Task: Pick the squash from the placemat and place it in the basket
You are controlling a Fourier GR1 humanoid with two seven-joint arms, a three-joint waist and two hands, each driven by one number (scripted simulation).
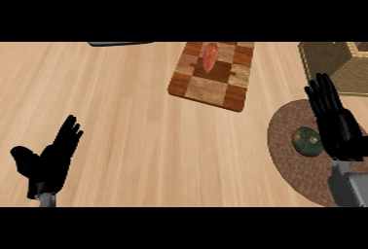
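green squash (307,141) lies upright-oval on placemat (287,160).

Round green squash (307,141) on the round brown woven placemat (287,155) at the desk's (137,126) right, my right hand (338,126) just right of it, woven tan basket (338,65) behind, checkered wooden cutting board (230,82) at centre back bearing a reddish oval food item (209,57), my left hand (50,163) at front left.
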